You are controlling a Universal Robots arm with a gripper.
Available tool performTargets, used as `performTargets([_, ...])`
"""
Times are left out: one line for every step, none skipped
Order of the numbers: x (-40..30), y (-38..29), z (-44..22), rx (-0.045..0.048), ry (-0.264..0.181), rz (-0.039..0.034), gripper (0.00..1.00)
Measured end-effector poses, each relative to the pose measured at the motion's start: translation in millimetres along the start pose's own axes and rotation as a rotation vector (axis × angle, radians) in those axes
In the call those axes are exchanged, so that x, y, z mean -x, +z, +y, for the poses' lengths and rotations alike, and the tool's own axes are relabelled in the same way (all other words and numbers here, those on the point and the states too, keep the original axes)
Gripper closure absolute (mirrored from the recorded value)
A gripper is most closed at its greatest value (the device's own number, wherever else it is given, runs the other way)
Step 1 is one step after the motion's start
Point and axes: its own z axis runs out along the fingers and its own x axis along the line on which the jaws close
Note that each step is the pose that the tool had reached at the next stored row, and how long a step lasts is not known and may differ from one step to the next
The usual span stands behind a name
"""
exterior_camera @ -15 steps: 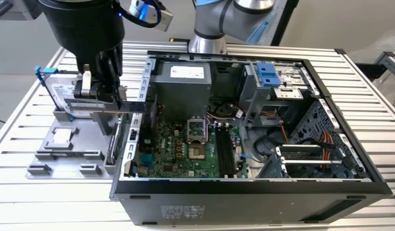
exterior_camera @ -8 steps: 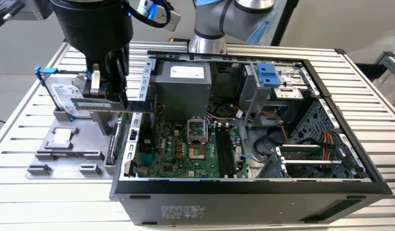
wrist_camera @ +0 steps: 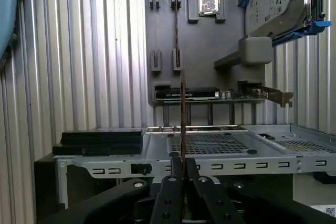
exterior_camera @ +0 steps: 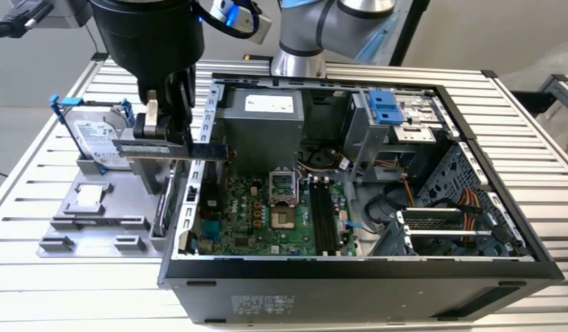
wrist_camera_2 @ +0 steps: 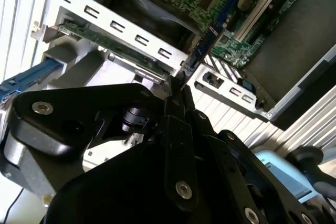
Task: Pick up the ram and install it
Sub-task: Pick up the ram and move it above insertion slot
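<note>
Ram [exterior_camera: 208,150] gripped level in the pincer [exterior_camera: 165,138], arm [exterior_camera: 150,34] pointing down.

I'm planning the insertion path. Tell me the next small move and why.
Probably carry the ram toward the exterior view's right, over the motherboard's black memory slots. The gripper is shut on the ram and holds it level above the case's side wall, next to the grey parts tray, so it looks lifted but not yet above the slots.
</note>
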Motion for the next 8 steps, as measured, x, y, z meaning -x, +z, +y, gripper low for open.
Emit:
performTargets([0.5,0.0,-1.5,0.0000,0.000,0.0000,1.00])
performTargets([0.9,0.0,-3.1,0.0001,0.000,0.0000,1.00])
performTargets([1.4,-0.1,-4.6,0.0001,0.000,0.0001,1.00])
performTargets([1.8,-0.1,-6.2,0.0000,0.000,0.0001,1.00])
performTargets([2.2,-0.1,-7.7,0.0000,0.000,0.0000,1.00])
performTargets([2.6,-0.1,-9.1,0.0000,0.000,0.0000,1.00])
performTargets([3.0,-0.1,-10.5,0.0000,0.000,0.0000,1.00])
performTargets([3.3,-0.1,-11.9,0.0000,0.000,0.0000,1.00])
